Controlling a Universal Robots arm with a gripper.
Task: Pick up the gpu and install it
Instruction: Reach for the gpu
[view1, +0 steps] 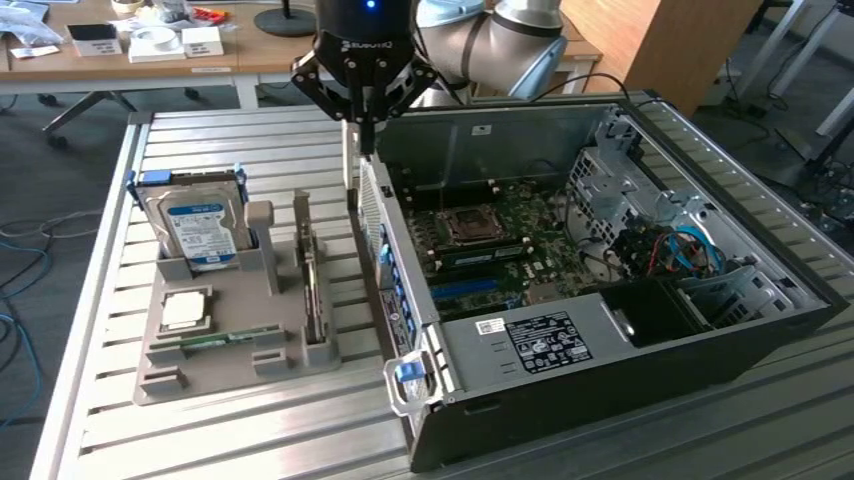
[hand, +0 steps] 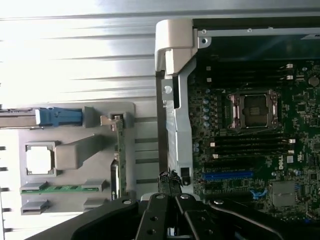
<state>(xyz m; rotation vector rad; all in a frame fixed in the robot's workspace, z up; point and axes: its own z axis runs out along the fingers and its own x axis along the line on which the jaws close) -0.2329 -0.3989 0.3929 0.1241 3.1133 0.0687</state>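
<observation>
— Where is the graphics card (view1: 310, 285) (hand: 119, 146)?
— It stands on edge in the tray (view1: 220, 375) (hand: 75, 111), in the slot nearest the computer case (view1: 747, 330) (hand: 175, 40).
— And my gripper (view1: 355, 130) (hand: 170, 179)?
— Your gripper is pinched together, above the case's tray-side edge. Only a narrow strip of table (view1: 200, 140) (hand: 75, 60) separates tray and case.

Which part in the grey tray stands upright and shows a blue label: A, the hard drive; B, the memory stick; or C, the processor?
A: the hard drive stands on edge in the grey tray with its blue label towards the exterior camera, while the memory stick stands on its long edge and the processor lies flat.
</observation>
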